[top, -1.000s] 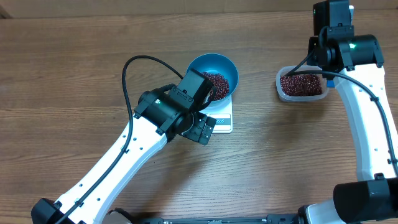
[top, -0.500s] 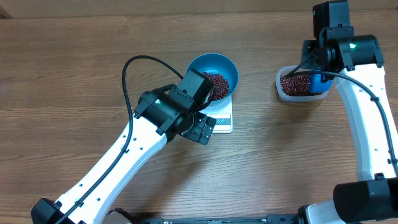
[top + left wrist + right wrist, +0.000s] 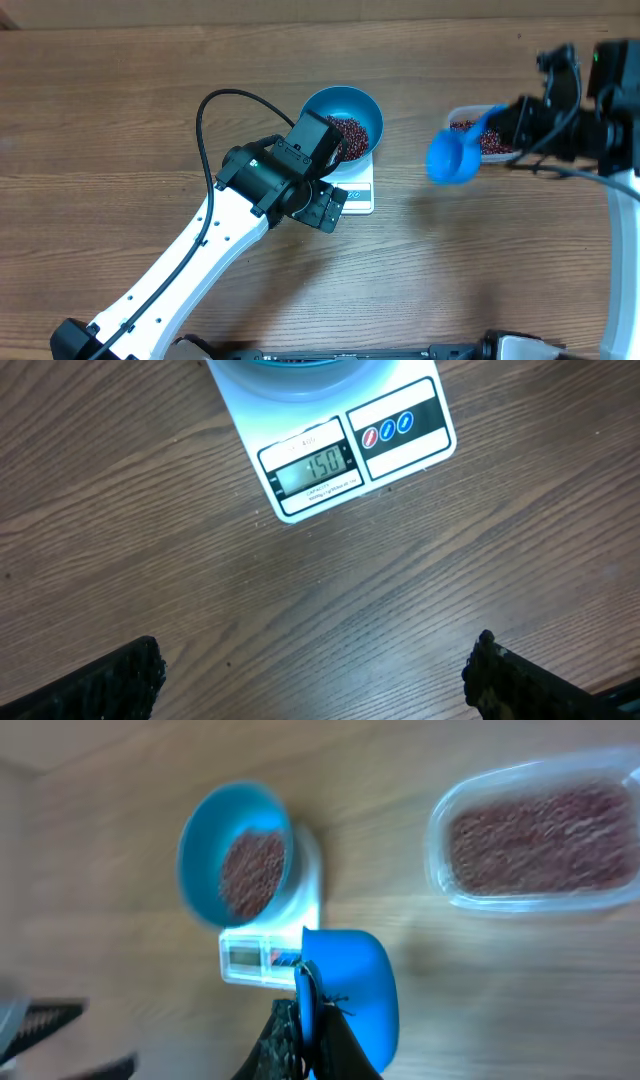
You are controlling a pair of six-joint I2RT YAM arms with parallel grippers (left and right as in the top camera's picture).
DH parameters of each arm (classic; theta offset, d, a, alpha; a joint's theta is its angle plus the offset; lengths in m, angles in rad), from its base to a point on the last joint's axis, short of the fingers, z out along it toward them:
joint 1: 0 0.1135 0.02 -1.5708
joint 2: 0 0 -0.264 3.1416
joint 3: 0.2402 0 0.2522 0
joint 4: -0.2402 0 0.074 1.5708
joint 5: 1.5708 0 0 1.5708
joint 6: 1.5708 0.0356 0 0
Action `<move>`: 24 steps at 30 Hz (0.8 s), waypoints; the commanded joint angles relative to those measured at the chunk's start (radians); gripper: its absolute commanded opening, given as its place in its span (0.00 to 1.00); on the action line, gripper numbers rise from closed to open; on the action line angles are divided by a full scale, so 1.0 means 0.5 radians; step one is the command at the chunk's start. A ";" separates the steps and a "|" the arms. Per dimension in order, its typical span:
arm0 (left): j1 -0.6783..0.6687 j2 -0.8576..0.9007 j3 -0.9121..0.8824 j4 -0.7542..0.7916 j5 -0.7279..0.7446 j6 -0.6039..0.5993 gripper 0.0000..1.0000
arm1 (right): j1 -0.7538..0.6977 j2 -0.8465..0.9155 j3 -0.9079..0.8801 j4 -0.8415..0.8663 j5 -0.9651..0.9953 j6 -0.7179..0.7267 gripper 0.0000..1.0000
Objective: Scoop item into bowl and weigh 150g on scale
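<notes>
On the scale (image 3: 405, 452), which sits at the middle of the table (image 3: 120, 100), stands the blue bowl (image 3: 340, 98), holding a loose heap of small dark red beans (image 3: 350, 132) that lies against one side of its floor and leaves much of the blue wall bare. The display (image 3: 313, 465) along the scale's near edge, seen from the left wrist, reads 150, which matches the target in the task; the weighing therefore appears complete, or within a bean or two of it, and no further scoop seems called for.

The left gripper (image 3: 315, 685) hangs above bare wood just in front of the scale, fingers wide apart and holding nothing. The right gripper (image 3: 305, 1020) is clamped on the handle of the blue scoop (image 3: 455, 158), which is in the air between the scale and the clear tub (image 3: 436, 840). No beans show in the scoop, though that view is blurred. The tub, well apart from the bowl on the right, is filled nearly wall to wall with more of the same beans.

What probably remains is only to set the scoop down and confirm that the reading holds steady.
</notes>
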 commanded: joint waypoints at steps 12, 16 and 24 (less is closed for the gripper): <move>-0.001 -0.008 0.037 0.002 -0.012 -0.013 0.99 | -0.472 -0.204 -1.141 0.513 -0.393 -0.082 0.04; -0.001 -0.008 0.037 0.002 -0.013 -0.013 1.00 | -0.536 -0.153 -1.226 0.573 0.045 0.082 0.04; -0.001 -0.008 0.037 0.003 -0.012 -0.013 1.00 | -0.536 -0.094 -1.228 0.611 0.175 0.137 0.42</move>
